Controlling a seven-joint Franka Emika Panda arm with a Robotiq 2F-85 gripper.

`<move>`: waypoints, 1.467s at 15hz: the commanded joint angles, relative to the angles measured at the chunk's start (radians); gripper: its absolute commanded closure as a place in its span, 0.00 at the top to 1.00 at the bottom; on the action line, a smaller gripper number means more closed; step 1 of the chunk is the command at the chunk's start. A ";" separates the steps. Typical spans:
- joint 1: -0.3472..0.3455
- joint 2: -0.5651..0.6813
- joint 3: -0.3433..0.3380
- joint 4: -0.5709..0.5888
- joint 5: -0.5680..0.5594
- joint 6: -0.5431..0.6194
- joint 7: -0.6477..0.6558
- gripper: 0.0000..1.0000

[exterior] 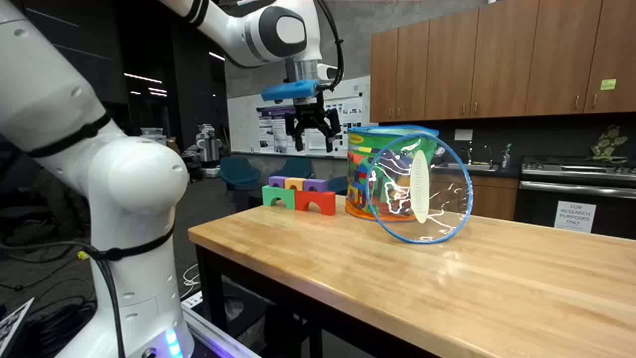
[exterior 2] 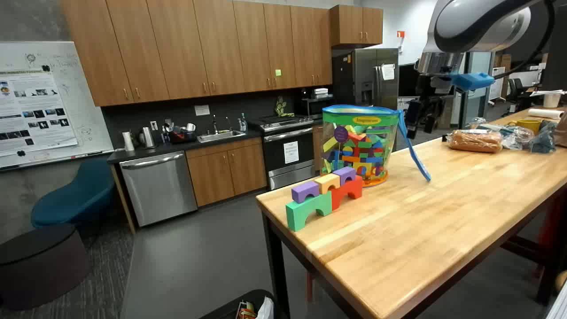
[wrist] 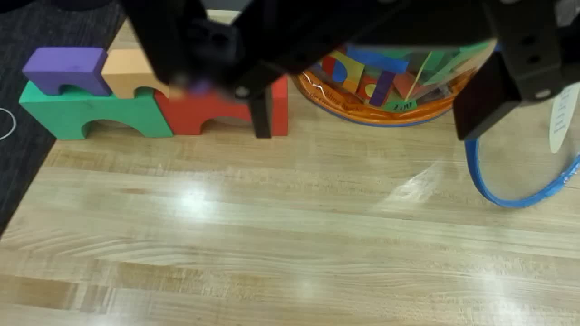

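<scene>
Green arch (wrist: 97,108) and red arch (wrist: 217,107) are butted together near the bag (exterior 2: 359,142) on the table (exterior 2: 421,221), presumably so three small arches (exterior 2: 327,180) can be carried level — nothing's held by the gripper (exterior: 314,146), which is spread wide overhead

Wrist view: right purple arch block (wrist: 201,87) mostly hidden by blurred black gripper (wrist: 362,136); clear round blue-rimmed plastic lid (wrist: 512,202) cut off.

A sink (exterior 2: 221,135), stove (exterior 2: 290,170) and "FOR RESEARCH PURPOSES ONLY" sign (exterior: 575,217) show a lab kitchen.
</scene>
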 commanded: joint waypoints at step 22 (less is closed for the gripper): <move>0.142 0.043 0.049 -0.036 0.008 0.074 -0.182 1.00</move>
